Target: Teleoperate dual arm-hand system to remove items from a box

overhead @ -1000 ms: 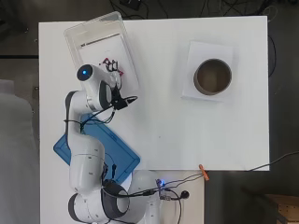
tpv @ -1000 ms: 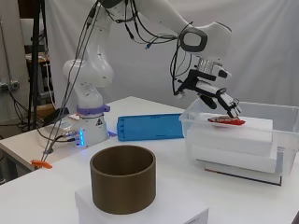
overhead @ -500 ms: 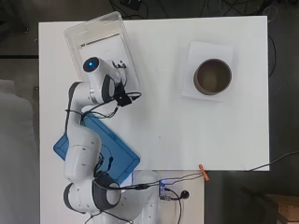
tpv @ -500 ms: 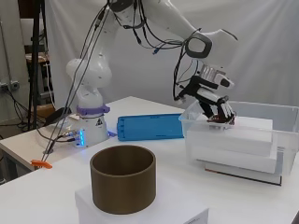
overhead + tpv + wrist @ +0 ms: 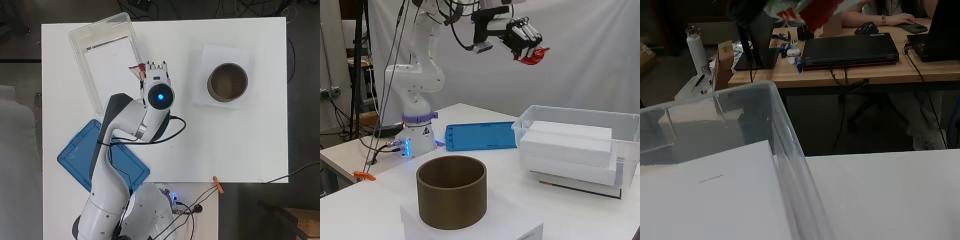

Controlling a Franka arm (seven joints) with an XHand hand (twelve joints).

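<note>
Aloft, hand (image 5: pixel 522 37) hung high above table (image 5: pixel 250 145), fingers curled round small red item (image 5: pixel 535 56), near right-hand rim of clear box (image 5: pixel 82 55) in overhead view. White block (image 5: pixel 570 145) lay inside box. Likely risk: red piece, held mostly at fingertips, could slip out and fall back in box or onto rim during swing. Open tabletop lay between box and brown cylinder (image 5: pixel 227 81); blue lid (image 5: pixel 102 162) sat near arm base.

Hand (image 5: pixel 156 76) beside clear box (image 5: pixel 80 39)
</note>
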